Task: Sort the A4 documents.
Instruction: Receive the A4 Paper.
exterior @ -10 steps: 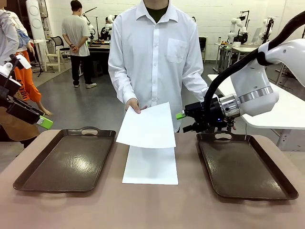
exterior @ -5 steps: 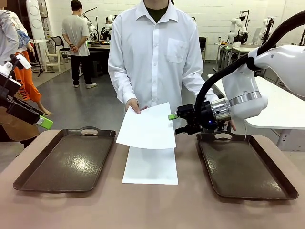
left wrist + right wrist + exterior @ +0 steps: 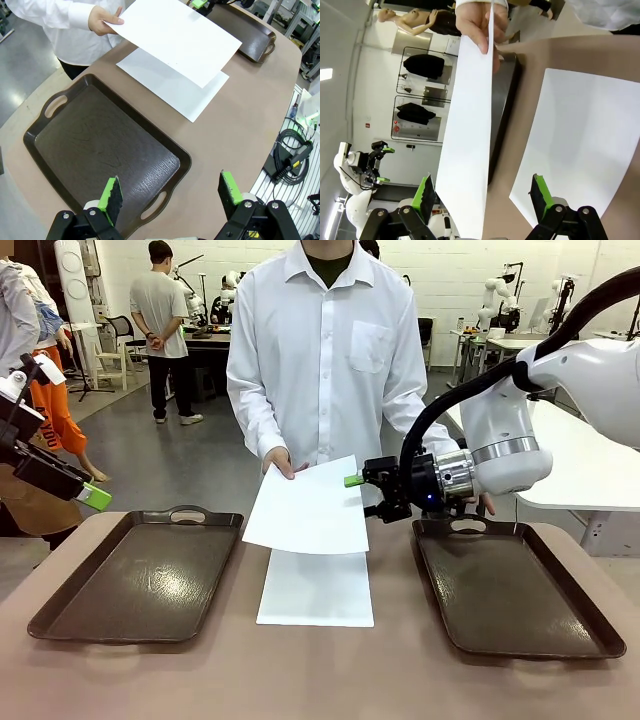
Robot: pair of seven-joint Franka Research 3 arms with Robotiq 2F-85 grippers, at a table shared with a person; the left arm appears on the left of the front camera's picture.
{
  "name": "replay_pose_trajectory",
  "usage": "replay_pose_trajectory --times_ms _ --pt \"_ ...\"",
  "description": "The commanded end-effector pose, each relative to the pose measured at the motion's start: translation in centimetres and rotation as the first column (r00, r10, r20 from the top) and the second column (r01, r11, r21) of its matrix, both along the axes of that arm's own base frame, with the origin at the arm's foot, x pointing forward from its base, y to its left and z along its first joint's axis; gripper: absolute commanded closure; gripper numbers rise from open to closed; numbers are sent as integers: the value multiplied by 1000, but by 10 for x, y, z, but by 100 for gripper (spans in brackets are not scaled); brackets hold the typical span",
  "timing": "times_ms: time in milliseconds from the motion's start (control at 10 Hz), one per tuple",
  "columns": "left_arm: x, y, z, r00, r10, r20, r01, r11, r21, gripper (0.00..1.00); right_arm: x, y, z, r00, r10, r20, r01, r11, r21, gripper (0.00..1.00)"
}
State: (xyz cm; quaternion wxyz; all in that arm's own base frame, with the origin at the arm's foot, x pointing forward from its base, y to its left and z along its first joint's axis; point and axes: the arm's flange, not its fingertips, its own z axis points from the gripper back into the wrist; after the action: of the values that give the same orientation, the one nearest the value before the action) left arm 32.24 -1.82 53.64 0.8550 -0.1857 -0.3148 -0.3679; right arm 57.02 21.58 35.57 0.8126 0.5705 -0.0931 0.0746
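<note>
Right gripper [image 3: 362,496], open and empty, has advanced to seemingly straddle the lifted sheet [image 3: 308,508]

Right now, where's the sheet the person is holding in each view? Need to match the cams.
Front view: held sheet at centre, tilted, overlapping the far end of the flat sheet.
Left wrist view: held sheet at top centre, over the flat sheet.
Right wrist view: held sheet nearly edge-on, a tall strip left of centre, with the flat sheet to its right.
Shared landmark: the flat sheet.
</note>
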Motion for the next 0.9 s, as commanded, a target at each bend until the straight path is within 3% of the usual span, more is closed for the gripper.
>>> replay_pose_trajectory --times_ms 0,800 --pt "1 1 -2 1000 -9 7 9 1000 -9 0 -2 12 -10 1000 -26 -9 26 1000 8 0" --pt "1 1 -2 1000 -9 7 9 1000 -9 0 2 18 -28 992 -61 -108 76 987 139 0"
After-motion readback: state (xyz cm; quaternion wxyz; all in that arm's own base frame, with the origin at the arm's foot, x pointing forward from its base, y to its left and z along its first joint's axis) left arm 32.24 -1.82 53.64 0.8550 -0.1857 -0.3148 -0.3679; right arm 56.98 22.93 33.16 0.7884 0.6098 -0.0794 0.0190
